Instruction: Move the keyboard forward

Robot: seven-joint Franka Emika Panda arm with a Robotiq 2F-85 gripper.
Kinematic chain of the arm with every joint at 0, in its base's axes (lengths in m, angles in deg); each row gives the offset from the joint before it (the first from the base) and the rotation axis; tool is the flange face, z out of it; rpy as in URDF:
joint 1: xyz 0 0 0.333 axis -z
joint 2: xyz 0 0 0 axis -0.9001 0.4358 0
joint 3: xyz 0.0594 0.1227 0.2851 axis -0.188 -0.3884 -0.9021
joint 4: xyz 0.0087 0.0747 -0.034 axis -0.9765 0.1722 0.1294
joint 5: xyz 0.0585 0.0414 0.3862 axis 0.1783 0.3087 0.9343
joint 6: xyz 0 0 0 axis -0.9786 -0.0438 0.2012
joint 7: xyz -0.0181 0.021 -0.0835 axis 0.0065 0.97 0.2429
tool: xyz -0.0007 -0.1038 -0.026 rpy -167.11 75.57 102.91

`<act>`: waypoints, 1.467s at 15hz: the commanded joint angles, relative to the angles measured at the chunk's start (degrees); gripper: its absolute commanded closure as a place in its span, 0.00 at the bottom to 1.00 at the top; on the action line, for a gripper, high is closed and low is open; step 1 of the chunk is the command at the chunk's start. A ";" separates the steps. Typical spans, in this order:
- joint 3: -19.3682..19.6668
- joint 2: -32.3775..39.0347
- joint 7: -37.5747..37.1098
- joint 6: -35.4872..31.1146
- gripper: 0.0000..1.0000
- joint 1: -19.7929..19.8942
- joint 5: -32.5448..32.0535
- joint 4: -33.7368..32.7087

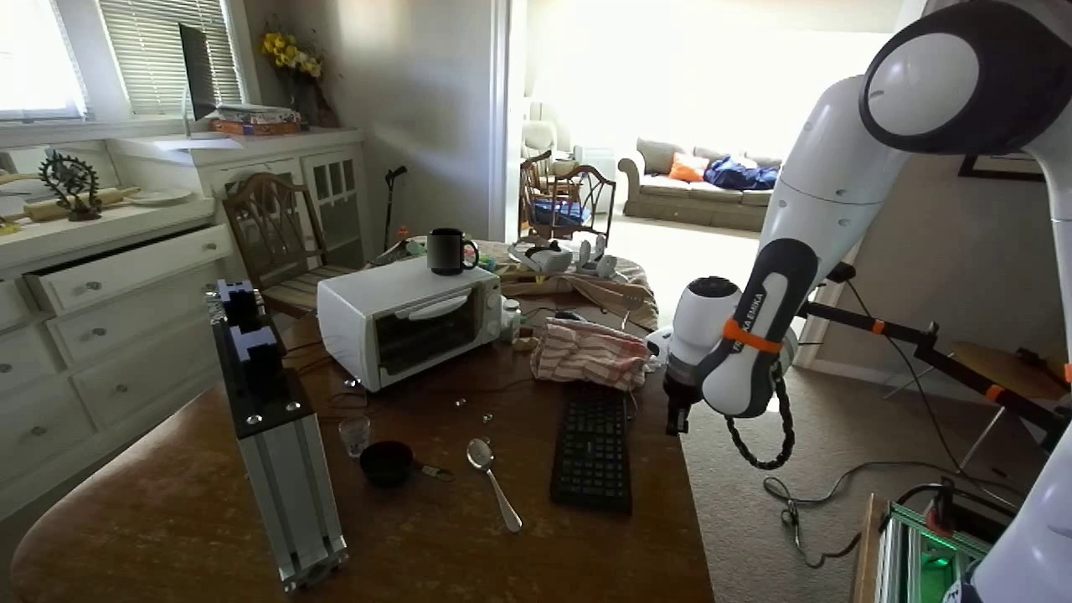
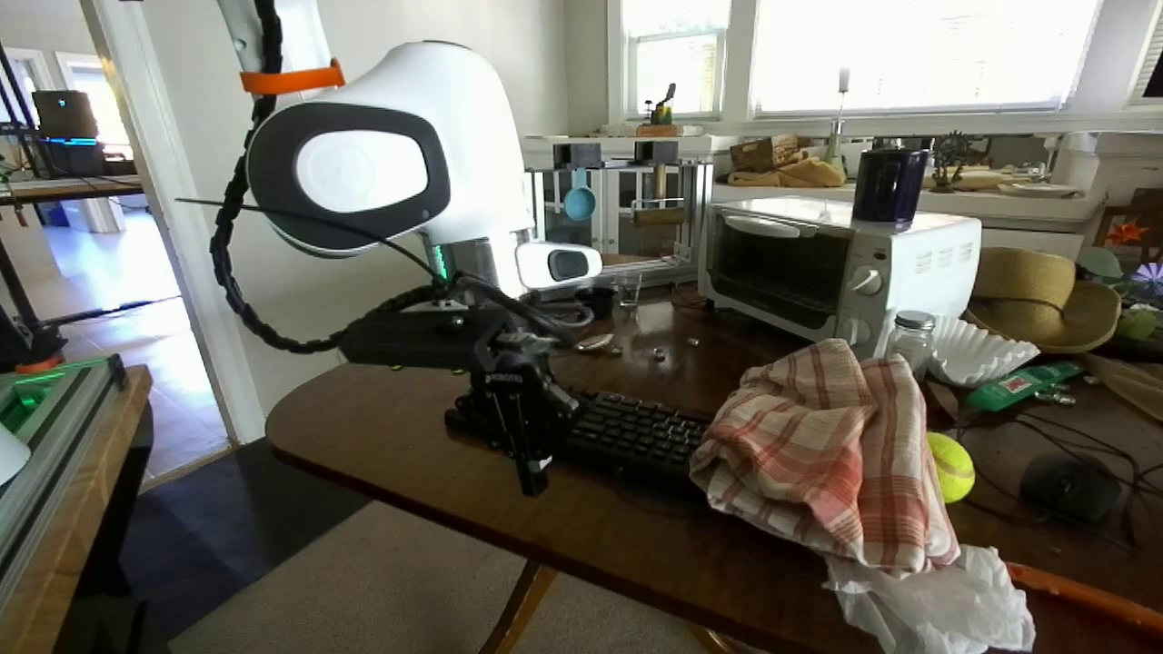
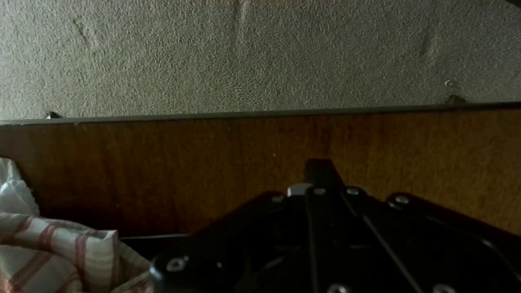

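Observation:
The black keyboard (image 1: 591, 452) lies flat on the brown table near its long edge. It also shows in an exterior view (image 2: 636, 434), partly behind the gripper. Its far end reaches the striped towel. In the wrist view only a thin strip of the keyboard (image 3: 150, 243) shows between towel and gripper. My gripper (image 2: 534, 486) points down beside the keyboard, on the side toward the table edge. It shows there in an exterior view too (image 1: 677, 425). In the wrist view the gripper's fingertips (image 3: 319, 167) are together, with nothing between them. I cannot tell whether it touches the keyboard.
A striped towel (image 2: 800, 445) is bunched at the keyboard's end, with a white plastic bag (image 2: 936, 599) beside it. A spoon (image 1: 494, 486), a black cup (image 1: 387, 462) and a white toaster oven (image 1: 410, 314) stand across the table. The table edge (image 3: 260, 115) runs close by.

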 commanded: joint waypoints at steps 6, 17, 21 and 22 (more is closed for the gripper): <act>-15.80 2.51 -0.01 -5.52 1.00 16.47 3.62 1.33; -18.56 8.20 -1.09 -11.35 1.00 16.69 0.28 -2.55; -18.90 9.08 -1.63 -11.19 1.00 15.77 0.58 -4.06; -19.07 9.30 -1.79 -11.19 1.00 15.52 0.70 -4.49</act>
